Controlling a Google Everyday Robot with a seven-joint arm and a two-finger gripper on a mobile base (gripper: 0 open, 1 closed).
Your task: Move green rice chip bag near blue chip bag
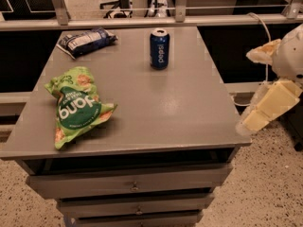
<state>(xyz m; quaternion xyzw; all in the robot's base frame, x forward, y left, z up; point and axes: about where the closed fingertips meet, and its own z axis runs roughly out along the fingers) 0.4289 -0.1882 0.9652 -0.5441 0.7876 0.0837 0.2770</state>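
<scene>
Green bag lies near the lower-left edge of the desk; blue bag lies at the upper-left corner, well apart, open surface between. Can stands upper centre. Pincer hangs beyond the right edge; it is wide open.

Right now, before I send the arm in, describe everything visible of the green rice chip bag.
The green rice chip bag is bright green and glossy, with a dark green round logo, white lettering and orange-tan chip pictures. It lies flat and crumpled near the front-left corner of the grey table, its lettering upside down to the camera. Only the tabletop touches it; the tool is beyond the table's right edge, well apart.
</scene>
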